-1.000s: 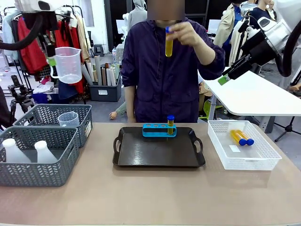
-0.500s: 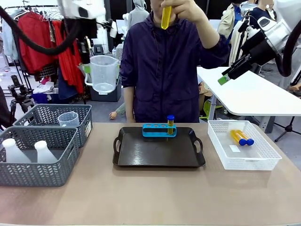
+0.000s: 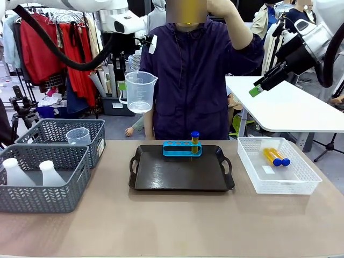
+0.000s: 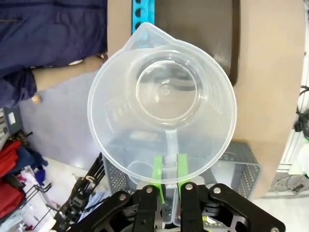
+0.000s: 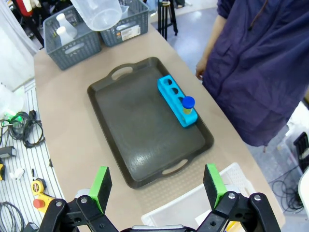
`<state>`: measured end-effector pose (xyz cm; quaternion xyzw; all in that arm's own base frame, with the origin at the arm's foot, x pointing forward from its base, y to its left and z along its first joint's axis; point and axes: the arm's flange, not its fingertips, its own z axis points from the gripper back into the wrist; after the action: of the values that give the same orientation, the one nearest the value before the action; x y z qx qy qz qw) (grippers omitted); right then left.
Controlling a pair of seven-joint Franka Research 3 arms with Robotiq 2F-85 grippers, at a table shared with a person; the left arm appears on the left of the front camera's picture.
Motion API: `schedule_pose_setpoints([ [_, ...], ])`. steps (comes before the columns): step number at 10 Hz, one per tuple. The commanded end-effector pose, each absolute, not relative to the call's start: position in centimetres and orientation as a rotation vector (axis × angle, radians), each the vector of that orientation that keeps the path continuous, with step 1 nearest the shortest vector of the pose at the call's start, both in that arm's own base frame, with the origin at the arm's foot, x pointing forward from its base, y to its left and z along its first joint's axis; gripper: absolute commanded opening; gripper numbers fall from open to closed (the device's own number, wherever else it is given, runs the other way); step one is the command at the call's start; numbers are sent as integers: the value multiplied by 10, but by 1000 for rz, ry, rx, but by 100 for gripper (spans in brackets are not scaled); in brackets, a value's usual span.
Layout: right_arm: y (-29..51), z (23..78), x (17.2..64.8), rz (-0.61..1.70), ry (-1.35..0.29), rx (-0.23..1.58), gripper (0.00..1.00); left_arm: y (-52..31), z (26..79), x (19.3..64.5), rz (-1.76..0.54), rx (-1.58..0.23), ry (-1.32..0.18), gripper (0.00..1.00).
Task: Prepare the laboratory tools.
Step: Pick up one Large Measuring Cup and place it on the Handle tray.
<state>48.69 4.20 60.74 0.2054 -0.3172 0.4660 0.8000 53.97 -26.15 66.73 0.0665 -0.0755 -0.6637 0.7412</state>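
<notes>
Beige table [image 3: 172, 226], black tray [image 3: 177, 181], left tool [image 4: 170, 171] clamping beaker [image 4: 161, 104] aloft

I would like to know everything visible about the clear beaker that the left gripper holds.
The clear beaker looks like thin see-through plastic, with a pouring spout, a side handle and faint scale marks. It is empty and upright, high in the air, above and to the left of the black tray in the front view. Only the left gripper touches it, shut on the handle with its green pads.

Rack [image 3: 182, 148] on tray [image 3: 177, 174]; mesh baskets [image 3: 43, 196] L, lattice basket [image 3: 277, 192] R
</notes>
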Motion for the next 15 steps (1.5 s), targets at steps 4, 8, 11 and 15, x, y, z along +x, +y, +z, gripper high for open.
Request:
schedule_pose_setpoints([
  [4, 42, 609, 487, 1009, -682, 440, 100, -264, 670, 538, -1417, 59, -189, 0],
  [8, 42, 609, 487, 1009, -682, 440, 100, -330, 637, 548, -1493, 104, -146, 0],
  [11, 42, 609, 487, 1009, -682, 440, 100, -377, 601, 559, -1574, 115, -198, 0],
  [15, 42, 609, 487, 1009, -682, 440, 100, -425, 546, 580, -1691, 89, -173, 0],
])
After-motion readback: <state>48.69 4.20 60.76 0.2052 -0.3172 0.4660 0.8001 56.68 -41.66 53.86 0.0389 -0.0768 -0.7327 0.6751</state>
